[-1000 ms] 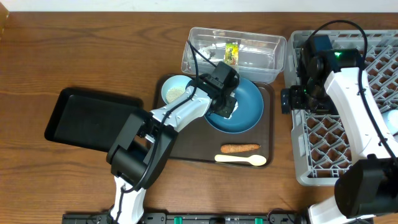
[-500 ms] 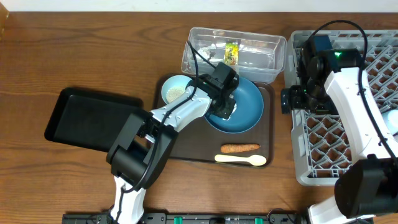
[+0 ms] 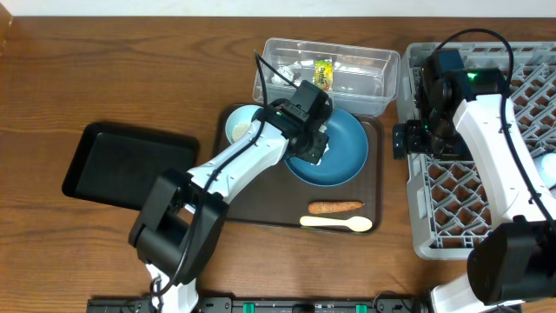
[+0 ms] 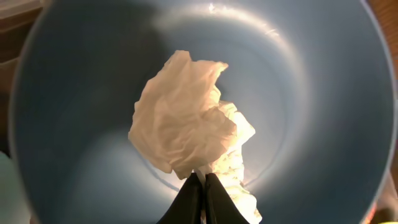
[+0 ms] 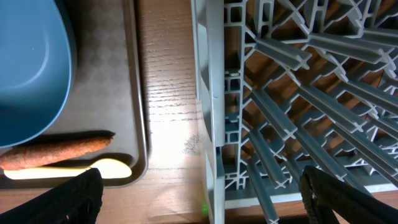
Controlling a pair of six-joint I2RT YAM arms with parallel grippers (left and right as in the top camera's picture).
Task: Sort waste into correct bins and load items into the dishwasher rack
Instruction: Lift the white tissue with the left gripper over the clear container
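On the brown serving tray (image 3: 261, 204), mid-bench, you have the left arm (image 3: 252, 152) reaching over the dark blue plate (image 3: 352, 152). Left wrist view: the left jaws are together, pinched on the lower edge of the crumpled white paper (image 4: 183, 121), which sits over the middle of the plate (image 4: 323, 93). Whether the paper is clear of the plate surface cannot be told.

Right arm (image 3: 486, 130): the right jaws stand wide apart, with nothing between them. Right wrist view places them over the left wall of the dishwasher rack (image 5: 208, 93) and the strip of bench (image 5: 168, 106) beside it.

Remaining task items, as found:
- Pale blue bowl (image 3: 241, 126): on the serving tray, just left of the plate, with pale grains in it.
- Carrot piece (image 3: 335, 207) and cream spoon (image 3: 337, 223): lying side by side on the tray, below the plate.
- Clear tub (image 3: 387, 65): behind the tray, holding the yellow-green wrapper (image 3: 323, 73).
- Black tray (image 3: 122, 165): at the left of the bench, well apart from the rest.
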